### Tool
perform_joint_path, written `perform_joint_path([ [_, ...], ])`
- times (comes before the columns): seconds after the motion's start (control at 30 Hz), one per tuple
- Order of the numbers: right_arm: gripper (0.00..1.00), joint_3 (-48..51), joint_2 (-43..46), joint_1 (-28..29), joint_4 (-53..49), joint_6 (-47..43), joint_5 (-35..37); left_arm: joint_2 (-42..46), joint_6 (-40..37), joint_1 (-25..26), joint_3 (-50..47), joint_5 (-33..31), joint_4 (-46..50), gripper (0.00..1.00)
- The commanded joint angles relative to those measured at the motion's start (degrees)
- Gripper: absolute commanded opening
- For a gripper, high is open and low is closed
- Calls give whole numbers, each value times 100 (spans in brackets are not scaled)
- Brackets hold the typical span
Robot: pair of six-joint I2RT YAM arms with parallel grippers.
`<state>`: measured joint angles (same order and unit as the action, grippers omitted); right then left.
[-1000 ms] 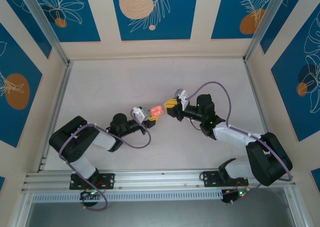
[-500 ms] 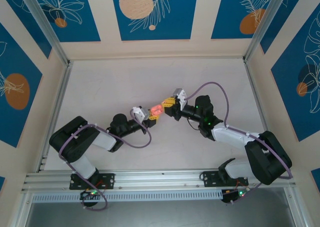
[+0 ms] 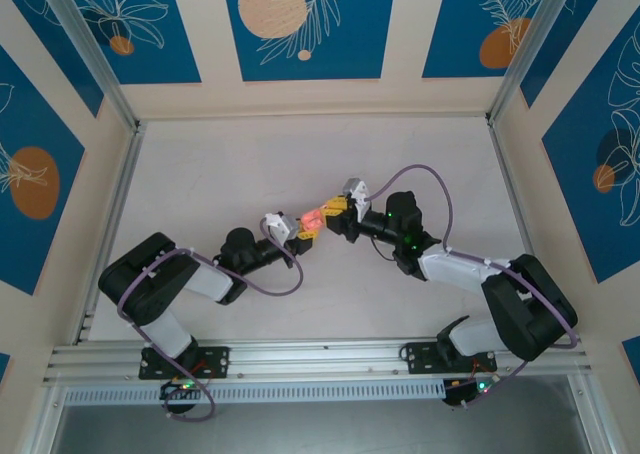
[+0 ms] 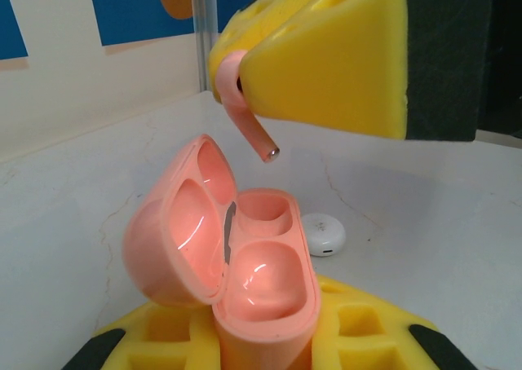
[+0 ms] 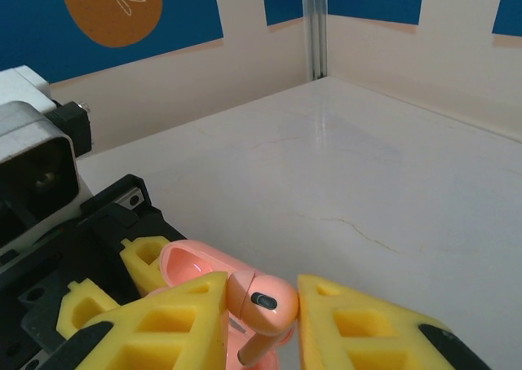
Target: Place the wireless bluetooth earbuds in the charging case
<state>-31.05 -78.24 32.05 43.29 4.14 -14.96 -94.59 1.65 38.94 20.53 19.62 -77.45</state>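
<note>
Your right gripper (image 5: 261, 309) has its two yellow fingers (image 5: 175, 321) squeezed tight on one pink earbud (image 5: 263, 298). The round head of the bud sits between the pads. Its thin stem pokes out below them.

In the left wrist view that stem points down and a bit to the side. Its tip hangs just above the open case (image 4: 261, 264) and does not touch it.

Your left gripper (image 4: 261, 345) has its yellow fingers (image 4: 359, 337) pressed on the bottom part of the case. The case stands up between them. Its lid is swung open to one side. Two smooth hollows in the case face up. The rim of the far hollow is the edge nearest the stem tip, with a small gap of air between them.

Seen from above, the two grippers meet nose to nose near the middle of the table (image 3: 230, 164), with the case between them. The two sets of fingers are very close, so there is little room there.

A small white disc (image 4: 322, 233) lies flat on the table behind the case. It is apart from the case and from both grippers.

Farther out, a wide stretch of pale table lies on the far side and to the left and right. The blue and cream walls (image 3: 300, 34) stand at those three edges. A metal rail (image 3: 108, 224) runs along each side edge. The walls and rails are well apart from the fingers. At the near edge the two arm bases sit on a long metal bar.
</note>
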Motion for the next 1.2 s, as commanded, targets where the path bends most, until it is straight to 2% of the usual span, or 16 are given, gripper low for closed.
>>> perform_joint_path([
  [0.0, 26, 40, -96, 47, 280, 60, 84, 156, 116, 74, 100, -50, -315, 0],
  [0.47, 26, 16, -314, 82, 386, 73, 150, 255, 186, 88, 100, -69, -315, 0],
  [0.93, 26, -76, -368, 284, 24, -157, 190, 371, 172, 95, 73, -181, -315, 0],
  [1.17, 32, -142, -368, 336, -84, -203, 127, 399, 145, 96, 56, -204, -315, 0],
])
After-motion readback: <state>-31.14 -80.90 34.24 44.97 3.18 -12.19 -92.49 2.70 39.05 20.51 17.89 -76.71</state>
